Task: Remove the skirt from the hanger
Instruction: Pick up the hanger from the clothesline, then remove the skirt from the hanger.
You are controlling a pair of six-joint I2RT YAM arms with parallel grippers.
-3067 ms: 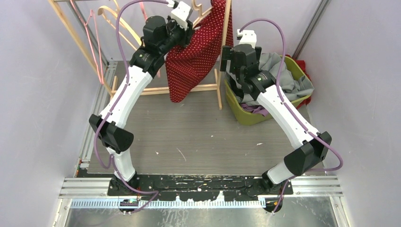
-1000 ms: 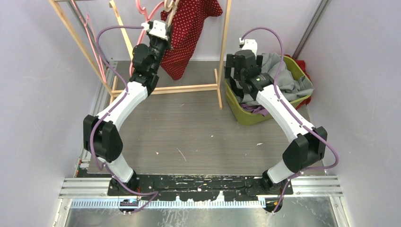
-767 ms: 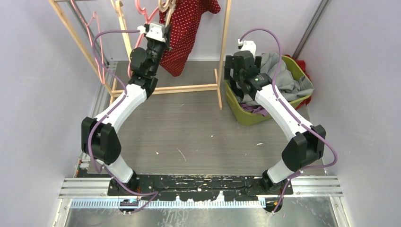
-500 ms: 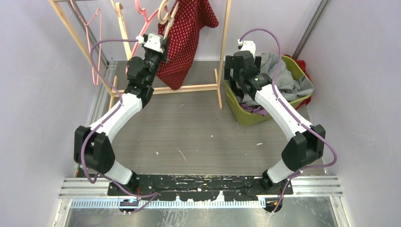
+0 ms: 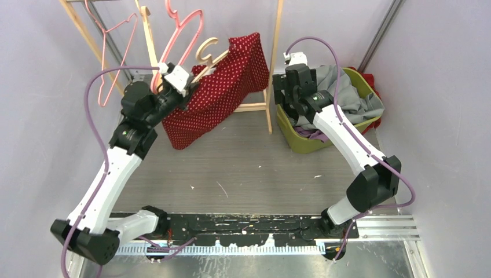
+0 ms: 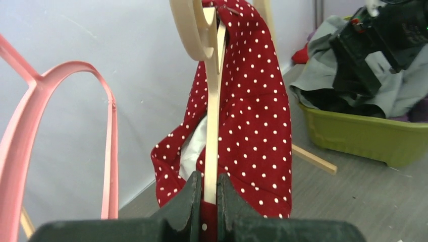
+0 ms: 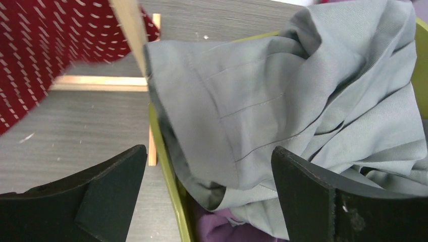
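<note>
- Top external: the left pincer (image 5: 184, 86) is clamped on the wooden hanger (image 5: 207, 51), which slants up and away from it. The hook catches on nothing visible, so the pincer alone seems to carry it. The red dotted skirt (image 5: 217, 95) is on the hanger, draped beyond and below the pincer, its hem low over the surface (image 5: 243, 168). The right pincer (image 5: 285, 92), jaws apart, hovers just right of the skirt's far end, beside the rack post (image 5: 273, 58) and over the green bin (image 5: 301, 142).
- Left wrist: the jaws pinch the hanger (image 6: 211, 101) bar edge-on, with a scrap of red cloth caught between them too. The skirt (image 6: 252, 126) hangs ahead, folded over the bar, white lining showing. 1 pink hanger (image 6: 108, 141) sits off to the left. Gripping the bar likely steadies the hanger so the cloth can be pulled off.
- Right wrist: the wide jaws frame grey cloth (image 7: 303, 75) heaped in the green bin (image 7: 166, 151). The skirt (image 7: 30, 45) lies up-left, past the post. This pincer holds nothing and probably waits to draw the skirt off.
</note>
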